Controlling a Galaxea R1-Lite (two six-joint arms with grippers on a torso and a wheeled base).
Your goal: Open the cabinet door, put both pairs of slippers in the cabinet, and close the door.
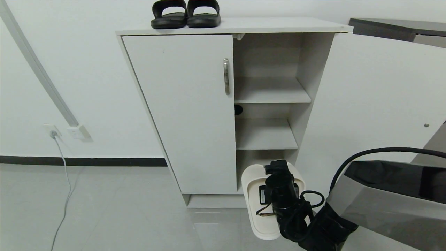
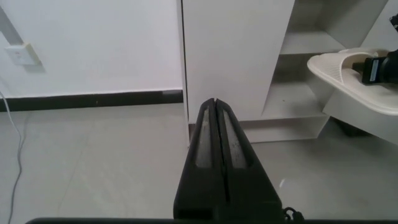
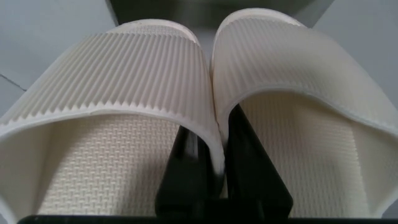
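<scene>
Right gripper [image 3: 214,167] fingers clamped on touching inner edges of white slippers [image 3: 124,99], just before open cabinet [image 1: 268,90] bottom compartment. Left gripper [image 2: 214,104] fingers closed, empty.

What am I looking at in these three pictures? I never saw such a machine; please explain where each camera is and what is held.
This is a robot with two arms. The wide picture comes from a camera on its head; the other two from cameras on its wrists. Before it stands a white cabinet with its right door open. A pair of black slippers lies on top. The right hand pinches a pair of white slippers by their inner edges, low before the open side. The left hand is shut and empty.
</scene>
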